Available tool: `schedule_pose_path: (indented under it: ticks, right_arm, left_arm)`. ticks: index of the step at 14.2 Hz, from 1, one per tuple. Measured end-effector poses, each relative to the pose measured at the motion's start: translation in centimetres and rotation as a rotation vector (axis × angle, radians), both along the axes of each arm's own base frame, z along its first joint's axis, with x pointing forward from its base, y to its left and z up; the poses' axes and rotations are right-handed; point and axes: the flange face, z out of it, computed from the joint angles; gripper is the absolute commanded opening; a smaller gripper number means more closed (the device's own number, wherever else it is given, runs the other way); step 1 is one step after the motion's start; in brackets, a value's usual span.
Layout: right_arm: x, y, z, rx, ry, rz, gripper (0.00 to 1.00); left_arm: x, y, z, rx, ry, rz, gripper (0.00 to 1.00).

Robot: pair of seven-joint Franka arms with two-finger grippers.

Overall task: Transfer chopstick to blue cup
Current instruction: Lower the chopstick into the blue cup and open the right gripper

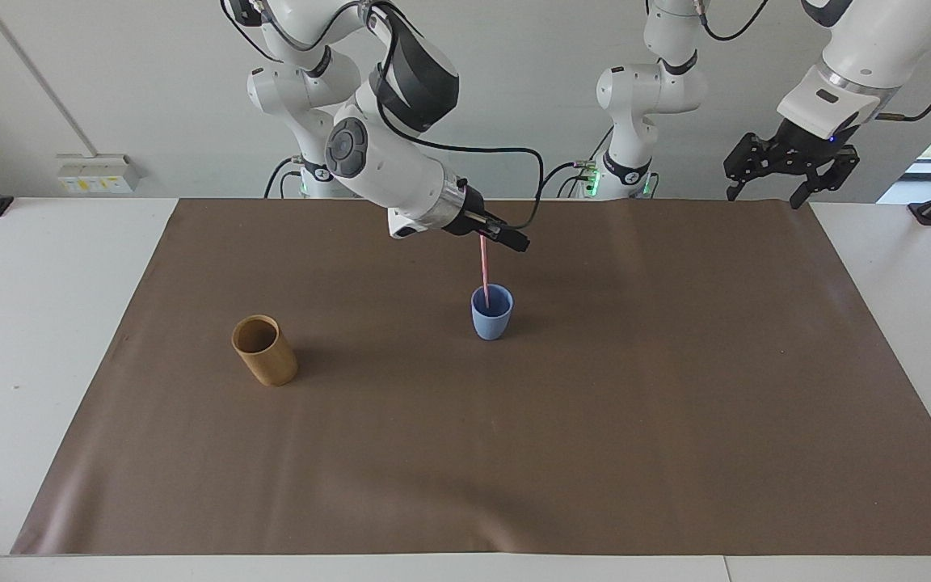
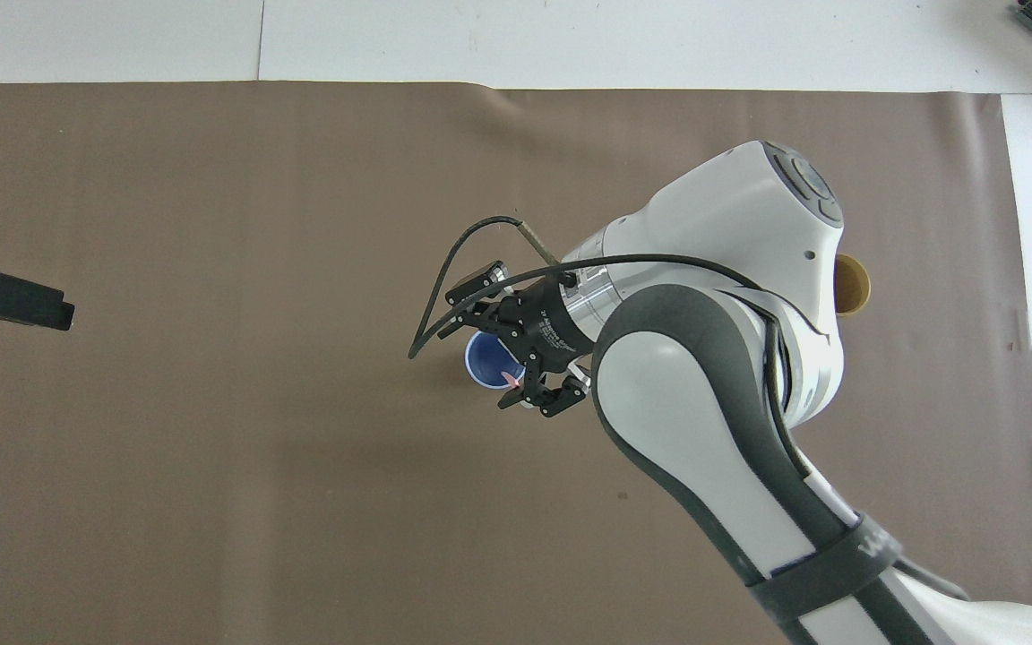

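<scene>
Open at the top of the thin pale pink chopstick (image 1: pixel 484 267), the right pincer (image 1: pixel 506 237) hangs over the small light-blue cup (image 1: pixel 492 319), the stick's lower end inside. The left pincer (image 1: pixel 789 166) waits, fingers spread open.

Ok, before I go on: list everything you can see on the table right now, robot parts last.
chopstick: one, pale pink, nearly upright, lower end inside the blue cup, top at the right gripper.
blue cup: one, light blue, upright near the middle of the brown mat.
bamboo cup: one, tan-brown, on the mat toward the right arm's end of the table.
brown mat: one, brown, covering most of the white table.
white table: one, white, under the mat.
right gripper: one, black, over the blue cup, at the chopstick's top.
left gripper: one, black, open, waiting raised at the left arm's end.
</scene>
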Motion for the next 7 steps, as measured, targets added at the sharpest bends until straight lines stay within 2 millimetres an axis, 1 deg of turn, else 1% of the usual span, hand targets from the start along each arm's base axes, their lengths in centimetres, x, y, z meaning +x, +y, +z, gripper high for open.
schedule_pose_path:
  ticks: [1,2,3,4,5,7]
  right_arm:
    - [-0.26,0.40,-0.28,0.002,-0.005,0.019,0.01]
    - [-0.39,0.53,-0.44,0.003,-0.009,0.029,0.01]
    - [-0.40,0.51,-0.52,0.003,-0.012,0.034,0.07]
    - [-0.39,0.46,-0.61,0.003,-0.013,0.036,0.17]
    - [-0.39,0.43,-0.67,0.002,-0.013,0.037,0.22]
    - [-0.48,0.39,-0.70,-0.006,-0.012,0.046,0.42]
  left_arm:
    - [0.00,0.00,0.00,0.000,0.000,0.000,1.00]
    - [0.00,0.00,0.00,0.000,0.000,0.000,1.00]
    - [0.00,0.00,0.00,0.000,0.000,0.000,1.00]
    - [0.00,0.00,0.00,0.000,0.000,0.000,1.00]
    - [0.00,0.00,0.00,0.000,0.000,0.000,1.00]
    - [0.00,0.03,0.00,0.000,0.000,0.001,1.00]
